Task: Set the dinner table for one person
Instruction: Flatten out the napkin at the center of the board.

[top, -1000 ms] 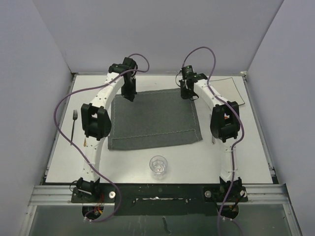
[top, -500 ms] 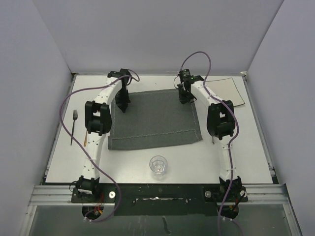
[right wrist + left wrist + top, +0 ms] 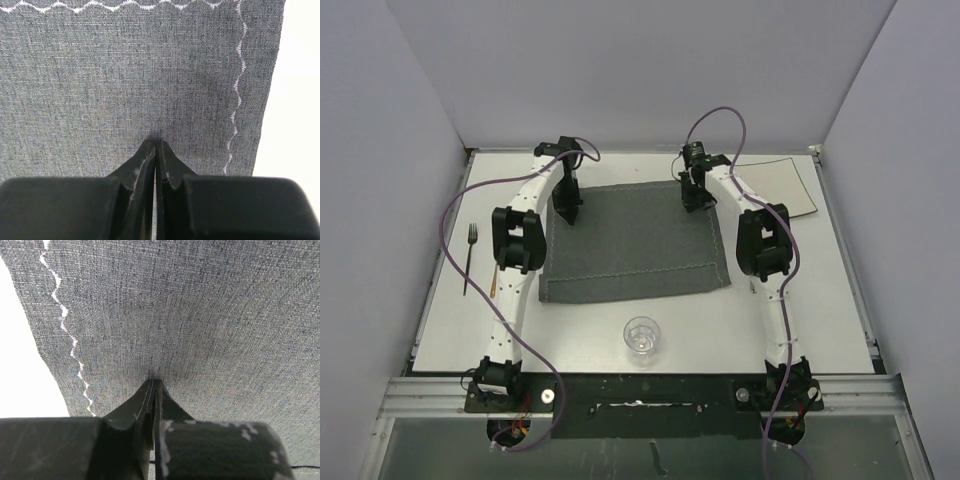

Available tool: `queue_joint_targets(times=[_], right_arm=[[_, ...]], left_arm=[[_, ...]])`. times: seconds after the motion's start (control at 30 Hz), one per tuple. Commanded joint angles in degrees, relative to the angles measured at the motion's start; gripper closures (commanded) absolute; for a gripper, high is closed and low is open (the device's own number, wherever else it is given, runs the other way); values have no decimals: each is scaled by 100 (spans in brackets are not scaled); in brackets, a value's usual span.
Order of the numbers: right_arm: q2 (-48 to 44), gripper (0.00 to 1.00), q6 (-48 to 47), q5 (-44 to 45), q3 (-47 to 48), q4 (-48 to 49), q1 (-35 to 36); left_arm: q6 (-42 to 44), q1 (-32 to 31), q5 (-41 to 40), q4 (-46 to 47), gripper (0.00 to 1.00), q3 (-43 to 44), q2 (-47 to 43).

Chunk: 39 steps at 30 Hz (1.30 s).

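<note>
left end effector (image 3: 154, 382) and right end effector (image 3: 155, 141) closed tight, tips on placemat (image 3: 635, 245), any pinched cloth hidden

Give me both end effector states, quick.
Left end effector: closed, tip on the dark grey stitched cloth placemat, nothing held.
Right end effector: closed, tip on the same placemat, nothing held.

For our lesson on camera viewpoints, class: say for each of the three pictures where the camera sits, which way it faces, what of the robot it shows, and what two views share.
Top external: above and behind the bases, looking down on the dinner table; both arms show whole.
Left wrist: mounted there, facing down along the shut left claw onto the grey placemat.
Right wrist: likewise, behind the shut right claw.
Shared: both wrist views show the placemat's white stitching.
</note>
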Motion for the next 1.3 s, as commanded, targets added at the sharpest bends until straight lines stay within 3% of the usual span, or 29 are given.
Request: queue_joint_targets(times=[0.0, 0.53, 0.93, 1.27], right_arm=[[180, 100, 106, 42, 228, -24, -82], [613, 100, 355, 8, 626, 143, -518], [944, 100, 601, -429, 1101, 438, -720], [1137, 100, 600, -699, 1365, 547, -900]], left_arm=[[72, 60, 196, 354, 100, 402, 643], [-60, 244, 949, 1178, 100, 948, 1224], [-693, 520, 1735, 2058, 100, 1271, 1620], [-774, 669, 1934, 2423, 100, 1162, 1546]])
